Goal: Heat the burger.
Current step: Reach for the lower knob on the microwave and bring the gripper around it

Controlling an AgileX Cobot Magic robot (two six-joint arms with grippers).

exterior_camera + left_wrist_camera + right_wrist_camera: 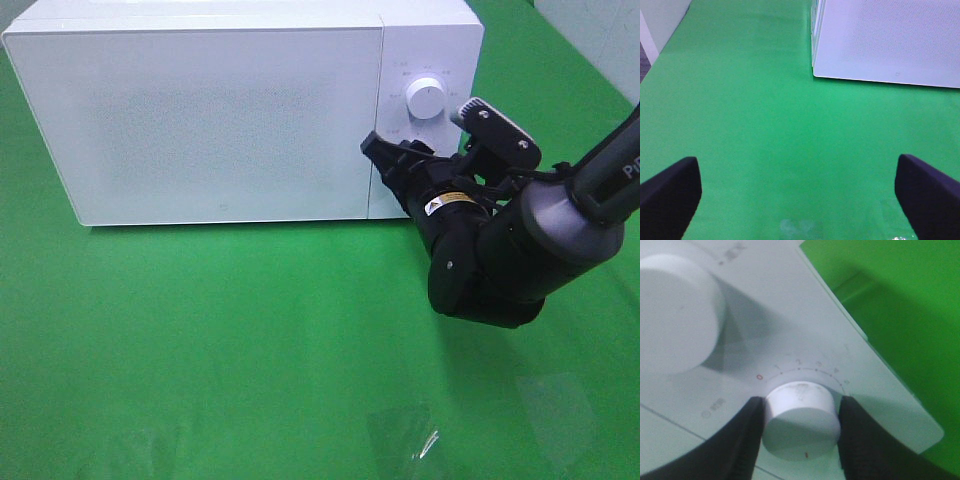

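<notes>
The right pincer (801,412) is closed to a middling width on the small white round plastic dial (798,426) low on the microwave's control panel, its two black fingers (742,442) pressed against opposite sides of the dial's rim. An arc of small printed figures, beginning with a red zero, curves round the dial on the pale panel face. Just above it on the same panel sits a larger white round knob (428,97), untouched. The panel (432,45) forms the right end of the boxy white microwave oven (200,30), whose broad, flat, finely dotted door (200,120) lies flush and shut. From the high camera the bulky black right arm (520,250) slants in from the microwave's right front corner and covers the lower panel, so the gripped dial is hidden in that view. The burger shows in no view, and with the door shut and not see-through I cannot tell where it is. In front of the microwave spreads a plain bright green cloth (220,340), with a faint glossy patch (405,440) on it well forward of the door. The left pincer (799,195) hangs over this cloth off the microwave's front left corner, its dark fingers (670,192) spread wide with nothing between them.
</notes>
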